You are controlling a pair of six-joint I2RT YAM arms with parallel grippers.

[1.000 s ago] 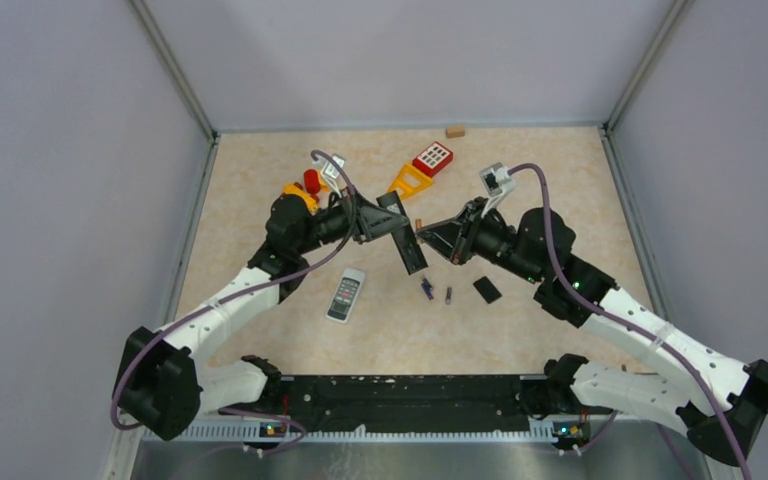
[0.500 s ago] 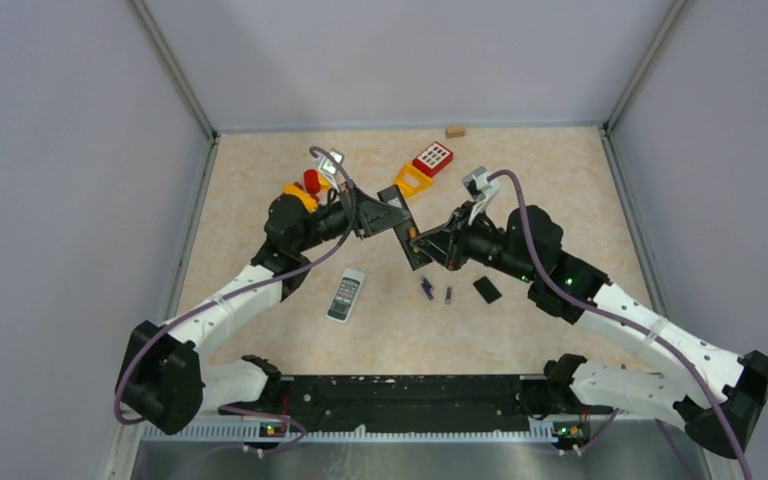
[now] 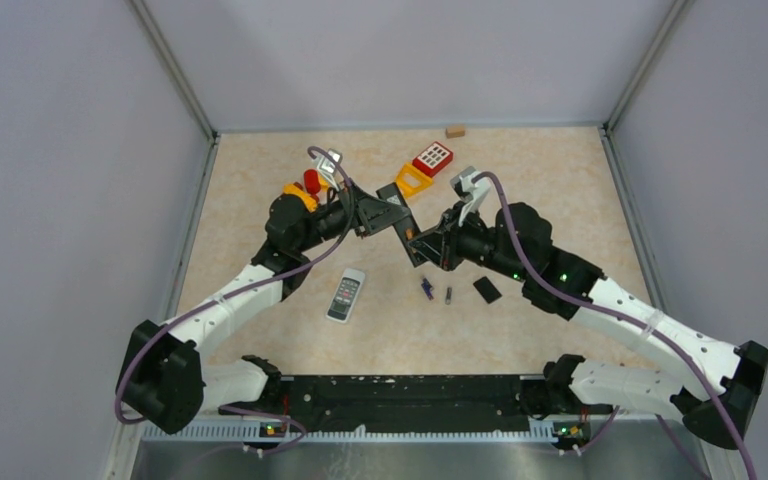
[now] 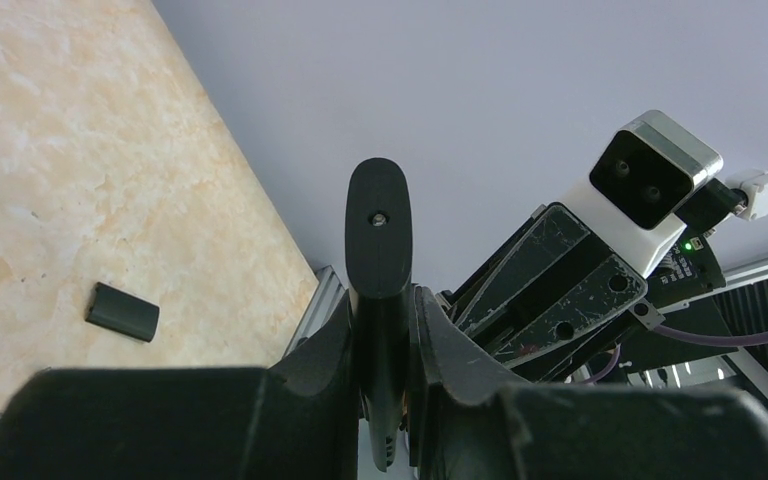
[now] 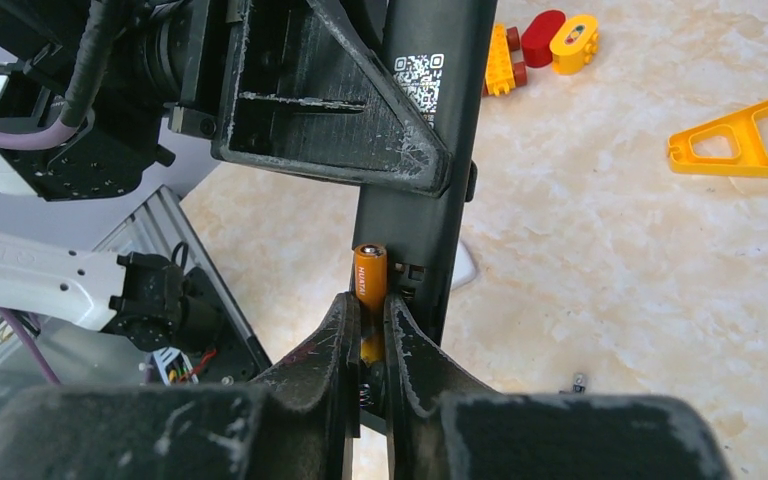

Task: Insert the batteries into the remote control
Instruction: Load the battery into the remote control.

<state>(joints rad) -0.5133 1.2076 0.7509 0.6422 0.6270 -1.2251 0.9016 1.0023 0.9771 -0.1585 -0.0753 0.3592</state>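
My left gripper [image 3: 384, 214] is shut on a black remote [image 3: 406, 234] and holds it tilted above the table's middle; in the left wrist view the remote [image 4: 378, 240] stands edge-on between the fingers. My right gripper [image 3: 420, 243] is shut on the orange-brown battery [image 5: 369, 280], whose tip rests against the remote's open battery bay [image 5: 415, 270]. The purplish-blue battery [image 3: 426, 289] and the dark grey battery [image 3: 448, 295] lie on the table below the remote.
A black battery cover [image 3: 487, 290] lies right of the loose batteries. A white remote [image 3: 345, 295] lies at front left. An orange triangle [image 3: 409, 180], a red keypad toy [image 3: 432, 158], red and orange bricks [image 3: 305, 186] and a wooden block [image 3: 454, 130] sit at the back.
My right gripper has turned with the orange-brown battery, at the remote's battery bay. The left gripper has shifted the remote slightly back and up.
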